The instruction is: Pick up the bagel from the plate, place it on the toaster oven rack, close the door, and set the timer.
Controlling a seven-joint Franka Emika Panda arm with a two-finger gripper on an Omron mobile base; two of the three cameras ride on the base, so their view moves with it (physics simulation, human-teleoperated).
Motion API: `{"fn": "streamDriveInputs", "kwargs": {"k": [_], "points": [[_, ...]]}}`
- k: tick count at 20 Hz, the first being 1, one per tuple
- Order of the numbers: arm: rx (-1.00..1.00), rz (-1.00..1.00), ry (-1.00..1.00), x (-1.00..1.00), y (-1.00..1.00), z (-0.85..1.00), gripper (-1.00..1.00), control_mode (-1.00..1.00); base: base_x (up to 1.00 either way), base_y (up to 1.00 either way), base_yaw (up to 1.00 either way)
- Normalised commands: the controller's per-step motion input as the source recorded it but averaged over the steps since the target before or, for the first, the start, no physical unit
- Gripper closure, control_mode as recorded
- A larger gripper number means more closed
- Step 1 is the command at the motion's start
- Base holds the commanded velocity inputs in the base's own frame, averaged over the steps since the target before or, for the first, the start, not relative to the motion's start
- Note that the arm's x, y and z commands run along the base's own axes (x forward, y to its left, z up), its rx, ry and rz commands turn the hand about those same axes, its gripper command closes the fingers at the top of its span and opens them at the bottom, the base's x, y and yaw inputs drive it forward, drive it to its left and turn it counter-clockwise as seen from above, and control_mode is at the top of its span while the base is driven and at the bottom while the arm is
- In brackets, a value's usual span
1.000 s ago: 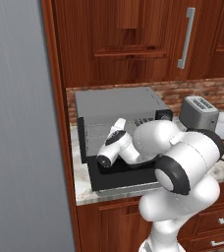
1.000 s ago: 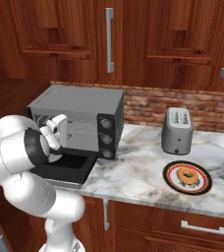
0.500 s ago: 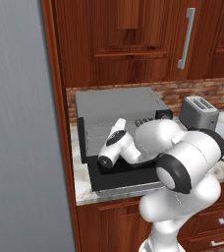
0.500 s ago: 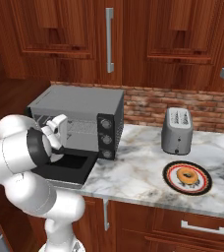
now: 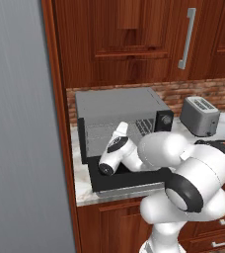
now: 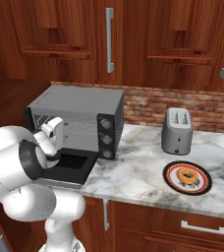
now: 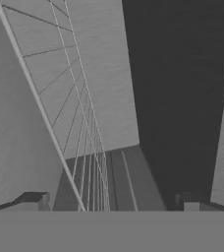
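Note:
The bagel (image 6: 186,175) is a small orange-brown ring lying on the red-rimmed plate (image 6: 203,185) on the counter, well to the right of my arm. The grey toaster oven (image 6: 79,101) stands with its door (image 6: 73,166) dropped open and flat. My hand (image 5: 118,137) is over the door at the oven mouth, pointing inside. In the hand view my gripper (image 7: 113,204) is open with nothing between its fingertips, and the thin wires of the toaster oven rack (image 7: 82,147) run ahead of it.
A silver two-slot toaster (image 6: 178,130) stands between the oven and the plate, against the brick backsplash. Brown wooden cabinets hang above. A tall grey panel (image 5: 20,128) walls off the left side. Marble counter (image 6: 133,172) lies between the oven and the plate.

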Motion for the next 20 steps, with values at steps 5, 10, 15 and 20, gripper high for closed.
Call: {"fn": "streamDriveInputs", "kwargs": {"k": [5, 10, 15, 20], "points": [[0.0, 0.0, 0.0, -0.04, 0.08, 0.0, -1.0, -1.0, 0.0, 0.0, 0.0], [0.0, 0.0, 0.08, 0.12, 0.0, -0.14, -1.0, -1.0, 0.0, 0.0, 0.0], [-0.01, 0.0, 0.15, 0.03, 0.0, -0.55, -1.0, -1.0, 0.0, 0.0, 0.0], [-0.02, 0.0, -0.01, 0.0, 0.05, -0.56, -1.0, -1.0, 0.0, 0.0, 0.0]]}}
